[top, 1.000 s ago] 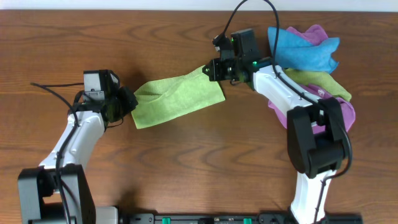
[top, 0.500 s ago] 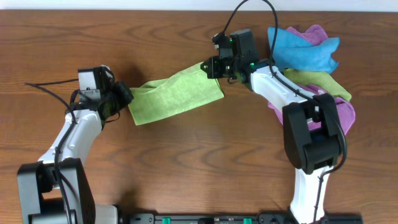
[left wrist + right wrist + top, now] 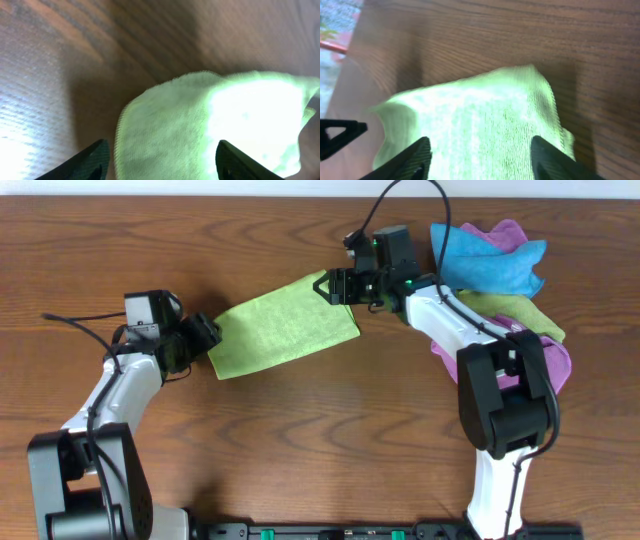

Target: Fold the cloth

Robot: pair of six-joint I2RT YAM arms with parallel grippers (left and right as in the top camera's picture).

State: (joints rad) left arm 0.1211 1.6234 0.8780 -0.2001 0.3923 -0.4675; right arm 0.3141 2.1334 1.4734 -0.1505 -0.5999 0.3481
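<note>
Over the middle of the wooden table [image 3: 300, 440], toward its far edge, the cloth [image 3: 280, 335] is stretched out; the left gripper [image 3: 208, 337] is open at the corner toward the table's left, the right gripper [image 3: 333, 286] is open at the far-edge corner

Reaching inward with both arms, elbows bent. Left tool and right tool open at opposite ends of the cloth [image 3: 285, 330], wrists facing each other.

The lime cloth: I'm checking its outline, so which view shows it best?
Overhead: nearly the whole lime cloth shows, spread out. Left wrist shows both ends, partly washed out; right wrist, the far edge with both its corners.
</note>
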